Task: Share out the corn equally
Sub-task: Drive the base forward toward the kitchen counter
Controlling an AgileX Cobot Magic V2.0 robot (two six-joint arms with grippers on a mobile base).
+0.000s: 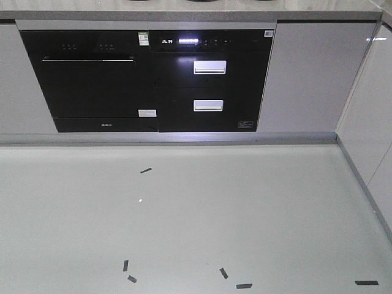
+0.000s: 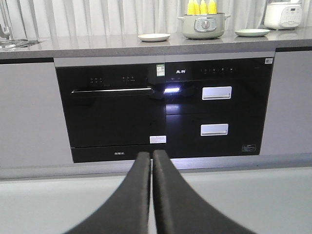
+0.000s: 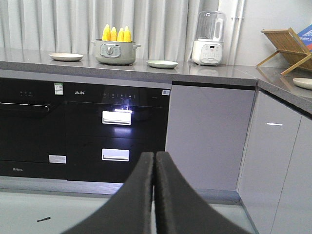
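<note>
Four bright yellow husked corn cobs (image 3: 116,33) stand upright, tips up, in a grey-green round pot (image 3: 115,52) on a grey stone countertop (image 3: 204,73). Seen from the wrist cameras, a cream round plate (image 3: 66,56) lies on the counter to the pot's left and a pale green round plate (image 3: 162,64) lies near its right side. Farther right of the pot stands a white kitchen appliance with a clear jug (image 3: 208,39), and beyond it a slatted bamboo rack (image 3: 287,46). Under the pot sit black glass-fronted built-in units (image 3: 117,131), one control panel lit. The black left gripper (image 2: 151,155) and black right gripper (image 3: 154,155) hang low in front of the cabinets, well apart from the pot, each with its two fingers pressed together. Short black tape strips (image 1: 244,286) dot the pale floor (image 1: 275,214) below the units.
</note>
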